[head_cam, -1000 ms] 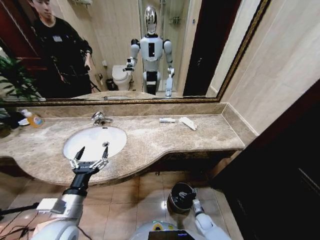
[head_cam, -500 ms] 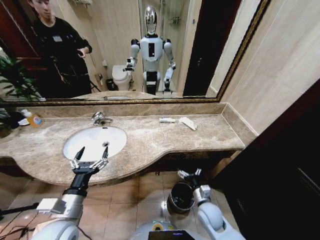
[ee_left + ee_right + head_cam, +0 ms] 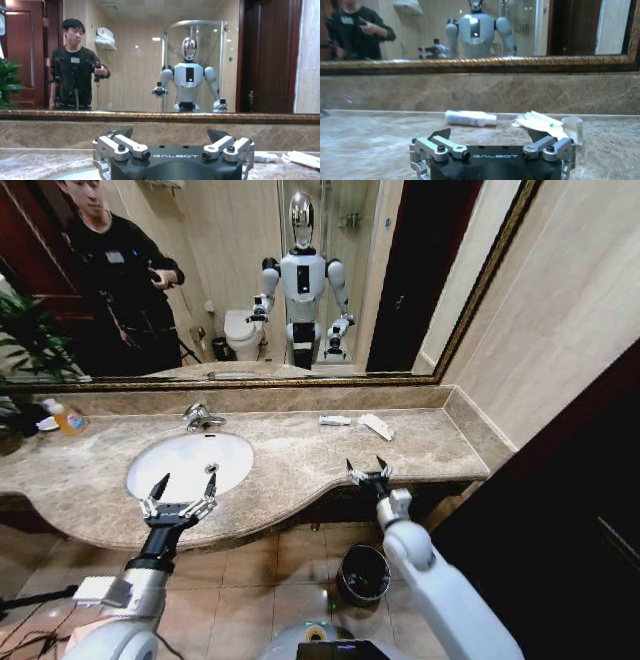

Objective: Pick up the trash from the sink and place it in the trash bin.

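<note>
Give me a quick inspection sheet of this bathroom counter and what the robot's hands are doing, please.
Surface: beige-brown marble countertop holding a white oval sink with a chrome tap.
Job's things: small white tube and flat white sachet lie on the counter near the mirror; small round dark trash bin stands on the floor.
Clutter: orange-yellow bottle at the counter's far left.
Grippers: left gripper open over the sink's near edge; right gripper open at the counter's front edge, above the bin.
Cables: dark cable on the floor, lower left.
Surroundings: gold-framed wall mirror, tiled floor.
</note>
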You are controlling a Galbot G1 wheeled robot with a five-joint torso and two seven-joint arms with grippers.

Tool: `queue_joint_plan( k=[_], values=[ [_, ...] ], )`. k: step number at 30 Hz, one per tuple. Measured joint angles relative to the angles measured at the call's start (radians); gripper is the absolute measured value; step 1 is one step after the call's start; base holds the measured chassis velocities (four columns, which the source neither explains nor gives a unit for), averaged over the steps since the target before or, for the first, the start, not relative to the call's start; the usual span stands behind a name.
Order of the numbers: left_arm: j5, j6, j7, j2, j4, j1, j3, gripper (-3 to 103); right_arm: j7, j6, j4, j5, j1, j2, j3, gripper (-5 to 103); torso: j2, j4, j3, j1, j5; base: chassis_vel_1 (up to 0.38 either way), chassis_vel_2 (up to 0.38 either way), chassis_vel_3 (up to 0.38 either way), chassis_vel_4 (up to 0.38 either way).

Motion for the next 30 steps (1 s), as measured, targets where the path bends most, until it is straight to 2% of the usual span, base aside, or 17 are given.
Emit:
queue_joint_plan(
  k=[5,14,21,30],
  values=[
    [0.0,0.0,0.0,0.0,0.0,0.0,0.0,100,-0.026,-0.022,-0.133,0.045,0.126,-0.023,-0.02,100,0.0,-0.0001,0.0,0.0,0.0,0.0,0.0,0.0,0.0],
    [0.0,0.0,0.0,0.0,0.0,0.0,0.0,100,-0.038,-0.051,-0.326,0.088,0.288,-0.016,-0.017,100,0.0,-0.0001,0.0,0.0,0.0,0.0,0.0,0.0,0.0],
    [0.0,0.0,0.0,0.0,0.0,0.0,0.0,100,0.007,-0.072,-0.365,0.122,0.337,-0.012,0.004,100,0.0,-0.0002,0.0,0.0,0.0,0.0,0.0,0.0,0.0],
    [0.0,0.0,0.0,0.0,0.0,0.0,0.0,100,0.013,-0.069,-0.426,0.13,0.391,-0.02,0.013,100,0.0,-0.0001,0.0,0.0,0.0,0.0,0.0,0.0,0.0]
  ],
)
